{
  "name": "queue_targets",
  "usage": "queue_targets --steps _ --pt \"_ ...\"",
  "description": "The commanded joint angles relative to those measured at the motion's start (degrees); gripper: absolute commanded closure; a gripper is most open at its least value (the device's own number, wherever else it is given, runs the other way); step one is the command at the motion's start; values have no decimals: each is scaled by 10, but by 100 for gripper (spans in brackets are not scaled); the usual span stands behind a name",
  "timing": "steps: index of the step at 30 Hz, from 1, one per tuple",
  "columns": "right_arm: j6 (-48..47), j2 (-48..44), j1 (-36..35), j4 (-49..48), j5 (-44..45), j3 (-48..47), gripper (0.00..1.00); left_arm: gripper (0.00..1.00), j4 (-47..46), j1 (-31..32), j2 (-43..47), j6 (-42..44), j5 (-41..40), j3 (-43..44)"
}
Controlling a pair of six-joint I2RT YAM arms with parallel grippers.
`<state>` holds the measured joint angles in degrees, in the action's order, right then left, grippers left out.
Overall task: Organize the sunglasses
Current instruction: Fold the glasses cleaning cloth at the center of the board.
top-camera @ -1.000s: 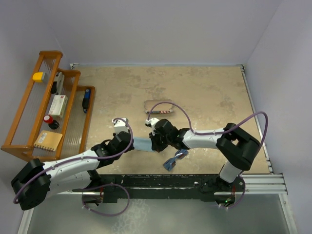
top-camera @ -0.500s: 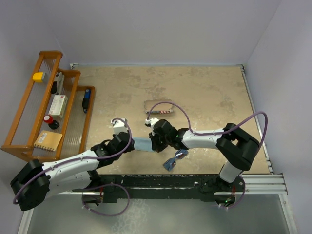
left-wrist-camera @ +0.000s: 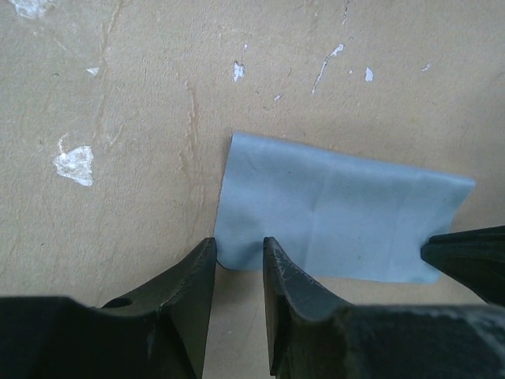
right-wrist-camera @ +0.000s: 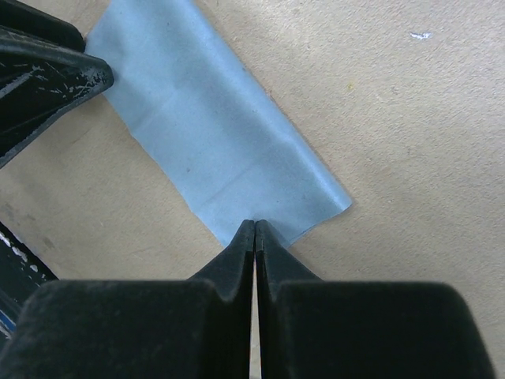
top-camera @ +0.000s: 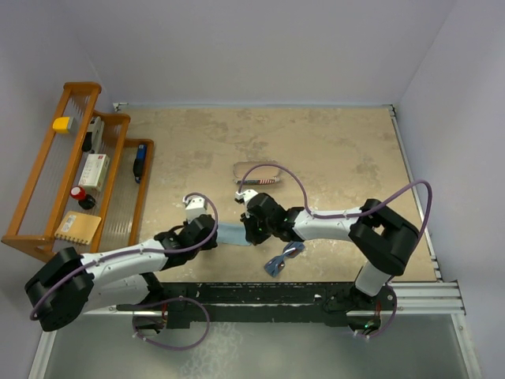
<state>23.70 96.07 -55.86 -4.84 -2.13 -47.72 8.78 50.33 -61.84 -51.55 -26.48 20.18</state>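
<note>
The sunglasses (top-camera: pixel 282 259), with dark lenses and a blue frame and arms, lie on the table near the front edge, just below my right arm and free of both grippers. A flat light-blue cloth (top-camera: pixel 231 234) lies between my two grippers. My left gripper (left-wrist-camera: pixel 237 246) is open by a narrow gap, and the cloth's (left-wrist-camera: pixel 339 221) near-left corner sits between its fingertips. My right gripper (right-wrist-camera: pixel 255 223) is shut, its tips pinched on the opposite edge of the cloth (right-wrist-camera: pixel 213 134). The oval silvery-grey case (top-camera: pixel 256 174) lies further back.
A wooden tiered rack (top-camera: pixel 47 237) holding several small items stands along the left side. A metal rail (top-camera: pixel 316 296) runs along the front edge. The left fingertip (right-wrist-camera: pixel 47 71) shows in the right wrist view, close to the cloth's far end.
My left arm has shifted slightly right and toward the front, bringing its gripper up to the cloth's corner. The right arm, the cloth and the sunglasses have barely moved.
</note>
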Motion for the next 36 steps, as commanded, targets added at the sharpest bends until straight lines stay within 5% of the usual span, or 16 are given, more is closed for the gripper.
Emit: queue_targets --steps 1,22,36 --pt "-4 13 7 39 49 2 100 71 -2 3 -8 -8 -3 23" --pt "-3 16 7 24 29 11 100 68 15 4 -52 23 4 51" --pt "1 21 7 19 27 11 100 76 8 7 -60 21 32 43"
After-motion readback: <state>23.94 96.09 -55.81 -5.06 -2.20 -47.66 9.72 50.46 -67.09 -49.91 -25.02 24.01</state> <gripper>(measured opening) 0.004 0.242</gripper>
